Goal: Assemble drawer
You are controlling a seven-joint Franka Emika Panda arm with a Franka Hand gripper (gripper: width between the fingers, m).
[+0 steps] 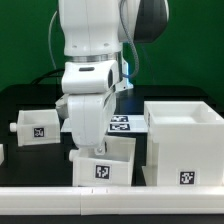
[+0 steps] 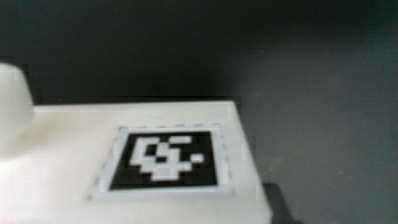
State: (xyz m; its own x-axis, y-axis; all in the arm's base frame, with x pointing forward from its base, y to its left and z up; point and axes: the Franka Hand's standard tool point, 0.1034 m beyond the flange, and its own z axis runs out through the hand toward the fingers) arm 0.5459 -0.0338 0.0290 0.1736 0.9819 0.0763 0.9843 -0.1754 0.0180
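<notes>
Exterior view shows the 3 drawer parts lying apart on the black surface (image 1: 30,95). The big boxy casing (image 1: 185,140) stands on that view's right. 1 knobbed tray (image 1: 38,125) sits well off on that view's left. A second tray (image 1: 108,162) sits in front, just beside the casing. This front tray is probably so near the casing because it is the one being lined up to go in, while the left tray waits clear of the arm. The marker board (image 1: 122,122) lies behind, between the arm and the casing, and is partly hidden.

The arm reaches straight down, and the hand (image 1: 88,147) is low at the front tray's back edge, toward the exterior view's left. Its 2 fingers are drawn together with next to no gap. Their tips are hidden behind the hand's own body and the tray wall. I cannot tell whether they pinch that thin wall or only rest against it.

The wrist view is blurred. A flat white tray face (image 2: 71,125) with 1 square tag (image 2: 169,160) fills the lower part, close under the camera, with dark surface beyond. A rounded white shape (image 2: 9,100) at the edge may be a knob, but that is unclear. With the hand this close and its fingers together, I judge it is set to nudge or steady the front tray, not to lift it.
</notes>
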